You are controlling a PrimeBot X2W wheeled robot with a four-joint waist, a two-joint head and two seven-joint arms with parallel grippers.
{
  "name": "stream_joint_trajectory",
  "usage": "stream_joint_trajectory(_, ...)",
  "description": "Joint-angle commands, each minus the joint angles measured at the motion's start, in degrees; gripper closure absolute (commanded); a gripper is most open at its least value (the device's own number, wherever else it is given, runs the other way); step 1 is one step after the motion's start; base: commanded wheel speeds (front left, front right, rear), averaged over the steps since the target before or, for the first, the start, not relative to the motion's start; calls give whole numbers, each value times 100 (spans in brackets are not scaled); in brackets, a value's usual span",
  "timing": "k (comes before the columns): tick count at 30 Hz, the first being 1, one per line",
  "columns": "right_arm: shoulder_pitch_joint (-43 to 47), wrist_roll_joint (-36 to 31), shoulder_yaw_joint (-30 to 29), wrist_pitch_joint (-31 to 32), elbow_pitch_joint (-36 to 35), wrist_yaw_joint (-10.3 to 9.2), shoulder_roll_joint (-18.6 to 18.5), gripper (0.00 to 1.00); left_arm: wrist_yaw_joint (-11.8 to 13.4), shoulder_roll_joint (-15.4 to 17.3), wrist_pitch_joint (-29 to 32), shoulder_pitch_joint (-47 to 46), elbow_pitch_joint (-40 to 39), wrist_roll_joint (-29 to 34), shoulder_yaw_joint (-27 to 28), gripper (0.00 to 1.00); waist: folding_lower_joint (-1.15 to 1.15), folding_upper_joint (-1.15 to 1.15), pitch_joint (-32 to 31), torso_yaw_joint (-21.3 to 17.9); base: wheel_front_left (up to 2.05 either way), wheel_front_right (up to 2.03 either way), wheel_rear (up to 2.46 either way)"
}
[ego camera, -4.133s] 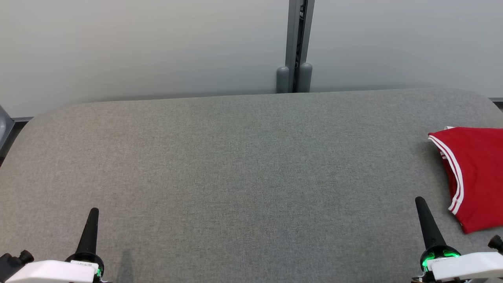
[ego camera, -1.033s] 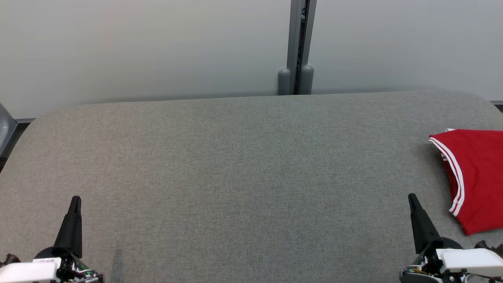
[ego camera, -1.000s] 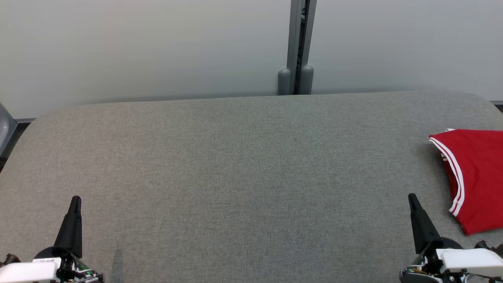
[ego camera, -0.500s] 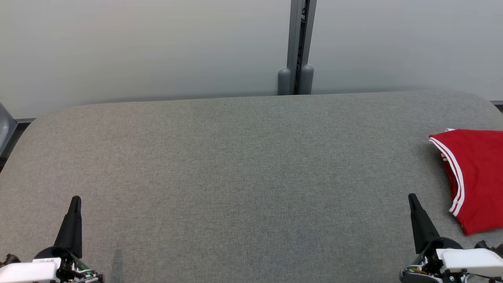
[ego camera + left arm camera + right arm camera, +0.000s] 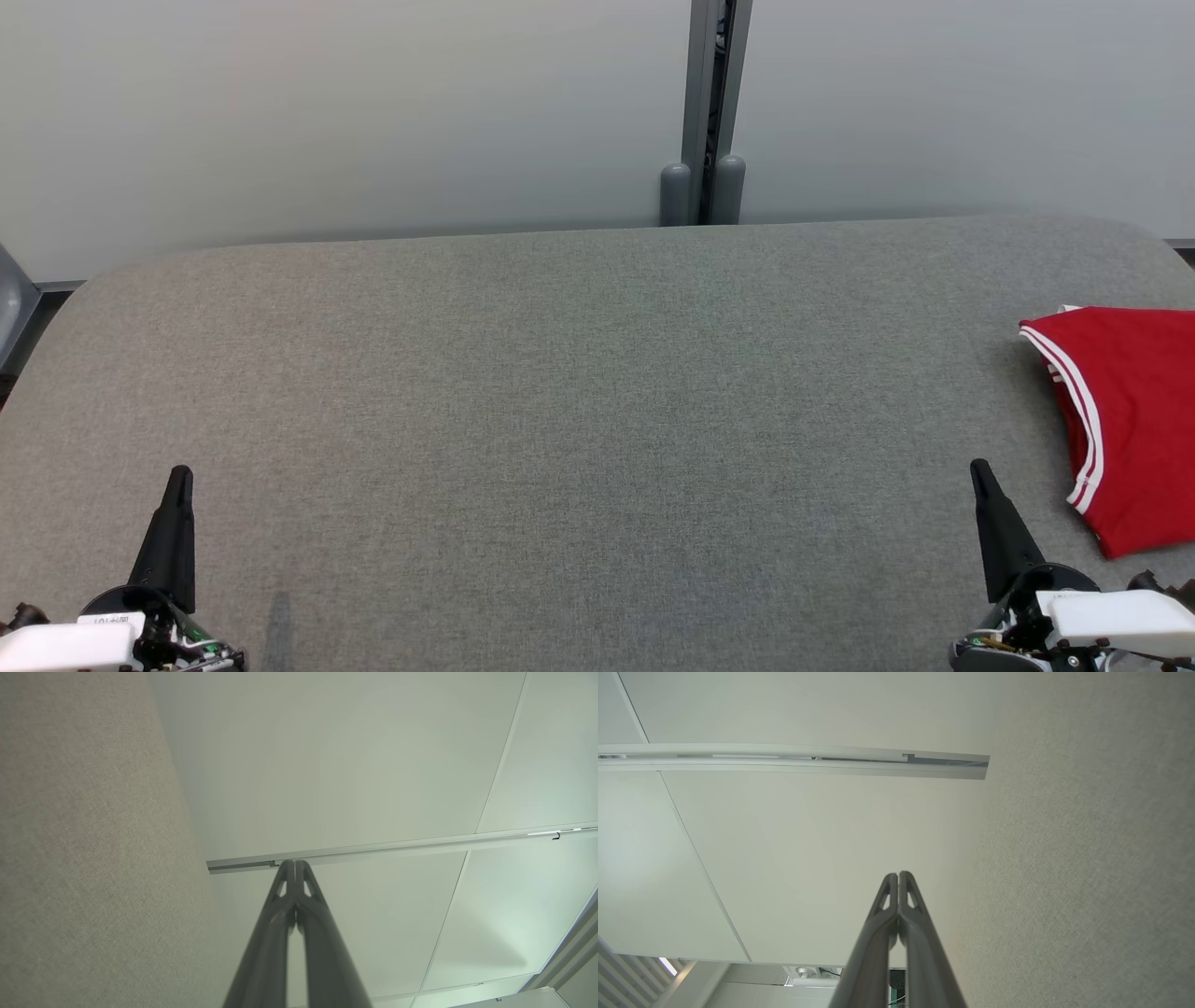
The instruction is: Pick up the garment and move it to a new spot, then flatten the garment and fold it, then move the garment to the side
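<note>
left gripper (image 5: 177,478): parked at the near-left corner of the desk (image 5: 579,392). On the left wrist view its two fingers (image 5: 280,933) are pressed together at the tips, with nothing between them.

right gripper (image 5: 978,471): same deal at the near-right corner. The fingers (image 5: 878,942) are together and empty, pointing toward the far edge.

garment (image 5: 1134,420): red with a white-striped hem, lying flat against the desk's right edge about midway between near and far. It's just beyond and to the right of my right gripper, not touching it (part of it runs out of the head view, so I can't see the whole shape).

middle of the desk: plain grey fabric from the near edge to the far edge.

wall panels (image 5: 327,112): pale, right behind the far edge, with a grey post (image 5: 705,103) at the seam between them.

step in hand: my read is the last one, moving it to the side. The garment looks compact and tidy at the edge, and both arms sit back at rest. I can't rule out that it's only waiting to be picked up.

next move: if it's done, nothing beyond keeping the arms clear. If not, the right gripper is closest. It'd need to spread its fingers, swing toward the right edge and come down on the striped hem.
</note>
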Motion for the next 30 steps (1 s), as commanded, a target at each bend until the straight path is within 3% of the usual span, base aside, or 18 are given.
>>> stream_joint_trajectory(1,-8,-2,-30,35,16,2,-2,100,-25,-3,18,-75,5,64,23,100,0,0,0,0,0,0,0)
stream_joint_trajectory(30,-8,-12,-38,31,17,2,4,100,-25,-11,43,-83,6,68,53,100,0,0,0,0,0,0,0)
